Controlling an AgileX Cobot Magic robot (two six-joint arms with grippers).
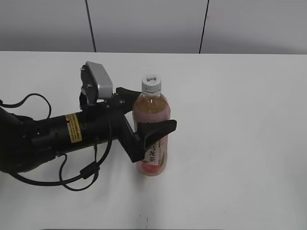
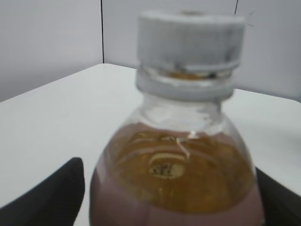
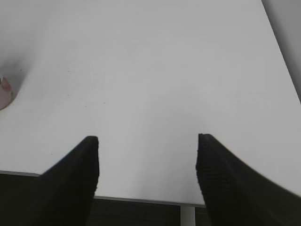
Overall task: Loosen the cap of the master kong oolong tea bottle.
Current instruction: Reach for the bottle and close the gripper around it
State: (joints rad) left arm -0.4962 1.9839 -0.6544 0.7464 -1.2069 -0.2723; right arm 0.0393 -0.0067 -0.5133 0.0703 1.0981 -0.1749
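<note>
The bottle stands upright on the table. The left gripper is spread around its body; squeeze firmly below the cap. The right gripper, spread and empty, should grasp the cap squarely.

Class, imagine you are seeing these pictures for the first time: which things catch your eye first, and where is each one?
First comes the master kong oolong tea bottle, standing upright near the middle of the white table, its white cap on. Next is the black left gripper, reaching in from the left with one finger on each side of the bottle's body. The right gripper hangs open over bare table.
</note>
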